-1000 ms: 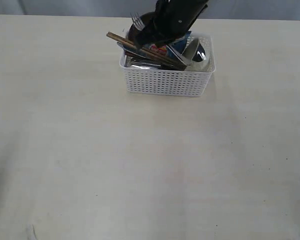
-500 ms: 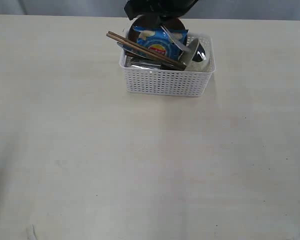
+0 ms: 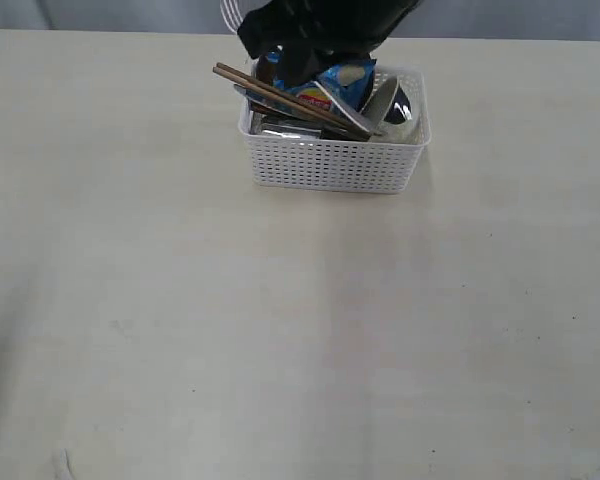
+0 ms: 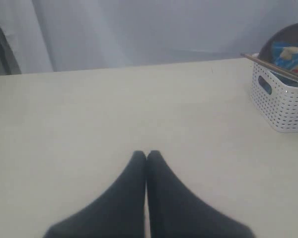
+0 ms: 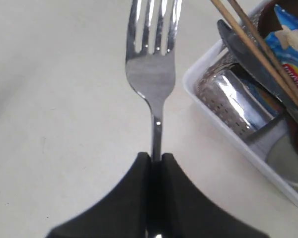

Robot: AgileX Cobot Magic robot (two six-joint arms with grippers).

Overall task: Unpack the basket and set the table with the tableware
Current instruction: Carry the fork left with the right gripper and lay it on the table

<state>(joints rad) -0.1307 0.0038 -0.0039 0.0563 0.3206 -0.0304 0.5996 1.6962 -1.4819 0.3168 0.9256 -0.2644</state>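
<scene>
Now the right fingers (image 5: 143, 166) are pinching the fork (image 5: 151, 74) by its handle beside the basket (image 3: 335, 160), near the desk's (image 3: 280, 350) far edge. The left fingers (image 4: 141, 163) are sitting shut, empty. The carry is calling for a level fork, kept clear of the chopsticks (image 3: 290, 100).

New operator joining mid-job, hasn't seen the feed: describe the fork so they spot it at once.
Find the white perforated basket near the far edge of the pale table. Just outside its end where the chopsticks poke out, the right gripper pinches a steel fork by its handle. It is the only cutlery clear of the basket, tines pointing away from the jaws.
</scene>
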